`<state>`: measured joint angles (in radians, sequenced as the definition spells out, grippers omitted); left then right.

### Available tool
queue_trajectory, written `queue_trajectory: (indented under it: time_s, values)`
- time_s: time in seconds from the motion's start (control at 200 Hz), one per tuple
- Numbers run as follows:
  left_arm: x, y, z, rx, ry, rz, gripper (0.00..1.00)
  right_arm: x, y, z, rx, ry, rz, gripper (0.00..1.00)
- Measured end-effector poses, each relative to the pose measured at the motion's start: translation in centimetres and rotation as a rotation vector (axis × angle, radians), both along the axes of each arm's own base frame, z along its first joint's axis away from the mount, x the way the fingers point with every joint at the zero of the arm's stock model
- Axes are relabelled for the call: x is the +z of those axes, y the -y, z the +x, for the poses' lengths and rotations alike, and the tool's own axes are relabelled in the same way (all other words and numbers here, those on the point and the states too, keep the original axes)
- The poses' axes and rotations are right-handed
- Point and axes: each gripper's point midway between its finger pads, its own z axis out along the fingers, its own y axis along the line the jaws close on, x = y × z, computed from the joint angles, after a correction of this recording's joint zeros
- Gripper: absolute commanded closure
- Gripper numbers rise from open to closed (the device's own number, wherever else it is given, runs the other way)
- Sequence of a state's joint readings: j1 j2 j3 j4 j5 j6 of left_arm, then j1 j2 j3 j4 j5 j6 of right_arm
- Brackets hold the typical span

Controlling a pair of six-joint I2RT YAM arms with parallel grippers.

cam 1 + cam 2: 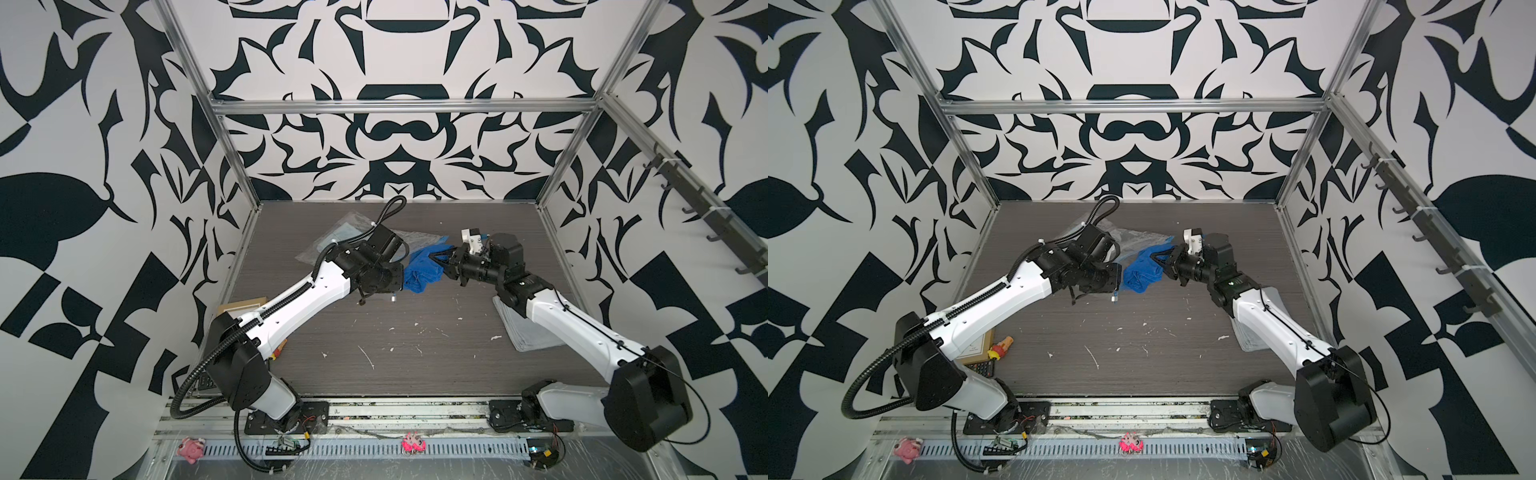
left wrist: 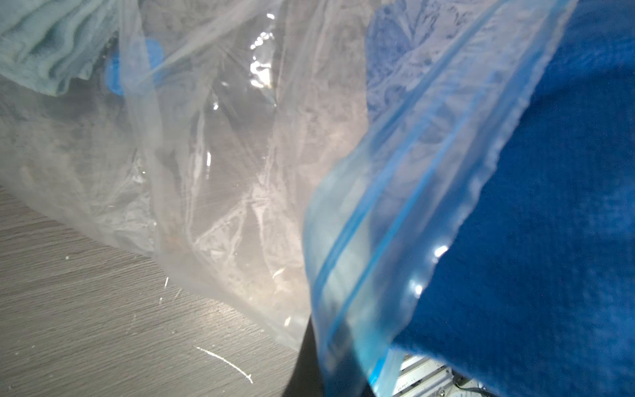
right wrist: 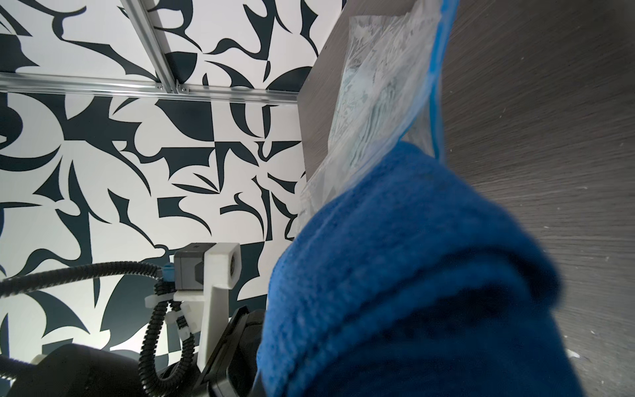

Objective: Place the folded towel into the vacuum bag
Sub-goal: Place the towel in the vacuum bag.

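— Where is the blue towel (image 1: 419, 270)?

— Up off the table (image 1: 415, 374), in the middle, between the two claws. Its front end is right at the open mouth of the vacuum bag (image 1: 345, 232).

— Is it inside?

— Not really. Most of it hangs outside. In the left wrist view a bit of blue shows through the clear plastic, so maybe the tip is in. I can't be sure.

— Who holds it?

— The right gripper (image 1: 441, 261) is pinched narrow on the towel. The left gripper (image 1: 402, 269) is closed tight. It looks like it lifts the bag by its blue zip strip (image 2: 395, 213), so the mouth gapes.

— Is anything in the bag?

— Yes, a pale green towel (image 2: 51, 41), near the round blue valve cap (image 2: 134, 65).

— What is left to do?

— I think the blue towel needs a push all the way in, and then the claw lets go. A grey folded towel (image 1: 519, 332) lies on the table under the right arm.
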<state>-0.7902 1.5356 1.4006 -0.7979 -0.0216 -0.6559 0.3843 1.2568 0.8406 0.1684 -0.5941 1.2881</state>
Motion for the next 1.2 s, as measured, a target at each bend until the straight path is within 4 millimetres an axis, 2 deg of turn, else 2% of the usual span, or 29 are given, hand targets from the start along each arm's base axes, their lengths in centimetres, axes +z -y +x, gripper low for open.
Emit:
queue_trajectory:
  time_s: [0.37,0.475,0.59,0.71,0.79,0.995,1.2]
  values:
    - [0.0,0.6,-0.5,-0.012,-0.006,-0.007,1.00,0.4,1.7,2.3,-0.166,0.003,-0.024,1.00]
    - [0.0,0.9,-0.4,-0.015,-0.005,-0.007,1.00,0.6,1.4,3.0,-0.182,0.000,-0.015,1.00]
    - [0.0,0.9,-0.3,-0.015,-0.003,-0.008,1.00,0.6,0.3,3.2,-0.164,0.008,-0.021,1.00]
    - [0.5,1.0,-0.2,-0.013,0.004,-0.012,1.00,0.4,-1.2,2.3,-0.118,0.026,-0.049,1.00]
    - [1.2,1.1,0.0,-0.010,0.013,-0.016,1.00,0.3,-1.4,1.3,-0.101,0.046,-0.070,1.00]
    - [3.1,1.4,0.7,-0.009,0.034,-0.032,1.00,0.4,0.7,-1.4,-0.124,0.101,-0.129,1.00]
    - [3.3,1.8,0.9,-0.024,0.033,-0.034,1.00,0.1,1.9,-1.7,-0.156,0.122,-0.183,1.00]
